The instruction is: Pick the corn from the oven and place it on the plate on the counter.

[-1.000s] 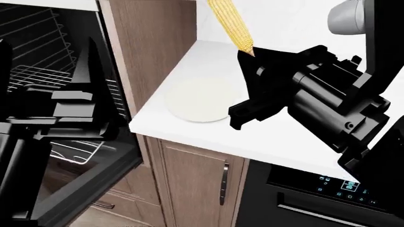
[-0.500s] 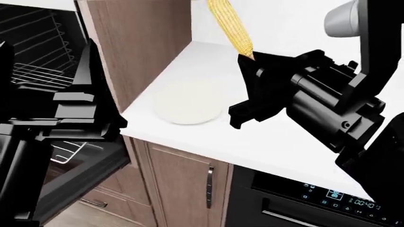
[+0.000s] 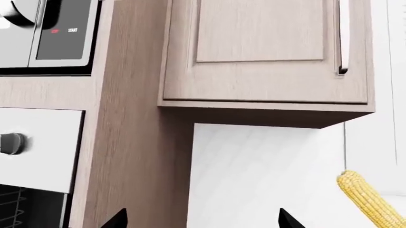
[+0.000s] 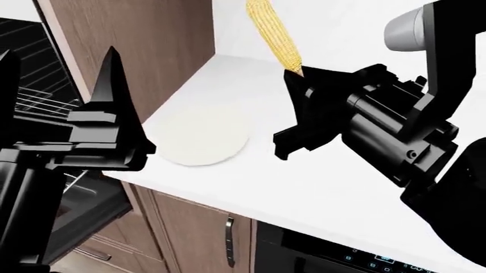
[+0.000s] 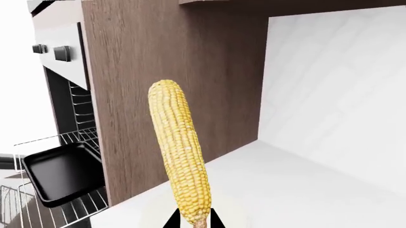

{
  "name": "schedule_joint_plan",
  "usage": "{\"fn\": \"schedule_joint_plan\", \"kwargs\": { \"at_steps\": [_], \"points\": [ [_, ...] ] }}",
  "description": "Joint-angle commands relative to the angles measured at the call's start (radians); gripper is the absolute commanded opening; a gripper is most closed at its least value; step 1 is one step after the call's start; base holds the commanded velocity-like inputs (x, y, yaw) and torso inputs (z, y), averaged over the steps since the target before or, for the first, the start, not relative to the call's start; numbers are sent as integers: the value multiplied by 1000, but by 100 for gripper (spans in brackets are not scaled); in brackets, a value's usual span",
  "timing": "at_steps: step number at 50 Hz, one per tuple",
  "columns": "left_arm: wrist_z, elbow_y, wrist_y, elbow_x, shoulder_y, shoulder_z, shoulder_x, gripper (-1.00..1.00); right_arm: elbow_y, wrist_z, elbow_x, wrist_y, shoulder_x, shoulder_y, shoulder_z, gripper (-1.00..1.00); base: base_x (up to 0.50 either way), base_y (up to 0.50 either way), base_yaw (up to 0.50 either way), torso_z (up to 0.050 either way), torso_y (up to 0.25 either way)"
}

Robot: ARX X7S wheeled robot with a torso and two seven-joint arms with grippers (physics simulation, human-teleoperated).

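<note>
The yellow corn (image 4: 275, 34) stands nearly upright, its stem end pinched in my right gripper (image 4: 295, 73), which is shut on it above the white counter (image 4: 304, 187). The right wrist view shows the cob (image 5: 180, 152) rising from the gripper (image 5: 193, 222). The cream-white plate (image 4: 201, 139) lies on the counter, left of and below the held cob. My left gripper (image 4: 61, 62) is open with nothing in it, in front of the oven (image 4: 31, 85). The left wrist view shows its fingertips (image 3: 120, 218) wide apart and the corn (image 3: 371, 202) far to one side.
A tall wood panel (image 4: 136, 51) separates the oven from the counter. A black baking tray (image 5: 60, 175) sits on an oven rack. Below the counter are a cabinet door with a handle (image 4: 229, 242) and a black appliance with a blue display (image 4: 365, 259). An upper cabinet (image 3: 266, 52) hangs overhead.
The head view has swung right: oven, panel and plate slid left in the picture. The right gripper still holds the corn beside the plate. The left gripper stands at about the same place in the frame.
</note>
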Motion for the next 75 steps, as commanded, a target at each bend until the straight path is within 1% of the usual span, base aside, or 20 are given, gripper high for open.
{"fn": "schedule_joint_plan", "kwargs": {
  "at_steps": [1,19,24,38,40,46,51,55,66,75],
  "points": [
    [1,-2,1,4,-4,8,2,100,4,-4,-11,16,-4,4,2,-100,474,159,0,0,0],
    [13,1,1,8,-3,-1,5,100,4,-6,-19,3,-3,-6,12,-100,474,159,0,0,1],
    [8,1,1,6,-4,1,6,100,0,-5,-32,19,-3,0,7,-100,-2,5,0,0,2],
    [10,0,-6,9,-5,1,13,100,-4,-6,-37,27,1,-5,5,-100,75,526,0,0,1],
    [8,0,-4,9,-7,4,12,100,1,-4,-41,3,3,-16,14,-100,149,507,0,0,0],
    [11,1,-4,8,-1,0,14,100,16,1,-41,17,-7,-22,0,-100,0,0,0,0,2],
    [0,1,5,1,-3,8,14,100,91,-51,-67,52,-9,-71,-50,-100,0,0,0,0,0],
    [-18,1,20,-10,-8,17,8,100,168,-102,-87,109,-51,-57,-86,-100,0,0,0,0,0],
    [-40,3,26,-43,-5,3,-5,100,281,-198,-153,137,-206,-111,-170,-100,0,0,0,0,0],
    [-58,3,25,-62,-5,-1,-5,100,309,-230,-186,124,-242,-162,-199,-100,0,0,0,0,1]
  ]
}}
